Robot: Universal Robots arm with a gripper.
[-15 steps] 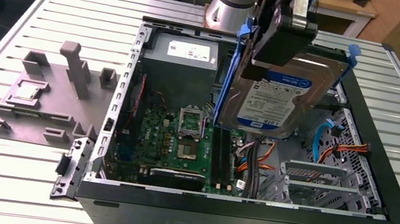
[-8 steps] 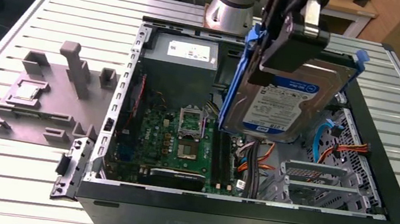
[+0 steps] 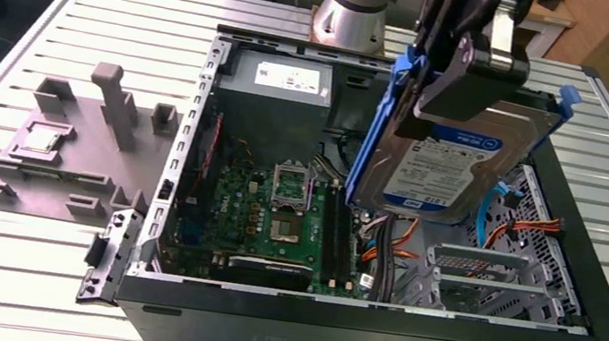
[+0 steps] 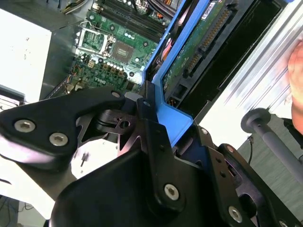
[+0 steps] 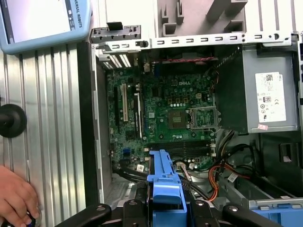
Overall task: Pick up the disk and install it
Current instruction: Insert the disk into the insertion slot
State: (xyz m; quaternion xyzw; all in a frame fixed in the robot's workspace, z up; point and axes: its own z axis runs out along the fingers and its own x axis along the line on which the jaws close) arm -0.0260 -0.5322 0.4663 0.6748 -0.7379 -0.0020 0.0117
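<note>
The disk (image 3: 447, 160), a silver-grey hard drive with a blue-and-white label and blue rails (image 3: 381, 119), hangs tilted on edge above the open computer case (image 3: 377, 335). My gripper (image 3: 451, 97) is shut on its upper end, over the case's right half in the exterior view. In the second wrist view the disk's green circuit-board side (image 4: 199, 45) and a blue rail (image 4: 168, 116) run out from between the black fingers (image 4: 150, 127). The first wrist view has the blue rail (image 5: 164, 179) standing over the case interior, with my gripper (image 5: 165, 210) clamped around it.
Inside the case lie a green motherboard (image 3: 275, 207), a grey power supply (image 3: 275, 85) with a white sticker, orange cables (image 3: 520, 225) and a metal drive cage (image 3: 482, 278). A grey fixture (image 3: 79, 146) sits on the slatted table. A person's hand (image 5: 14, 198) rests beside the case.
</note>
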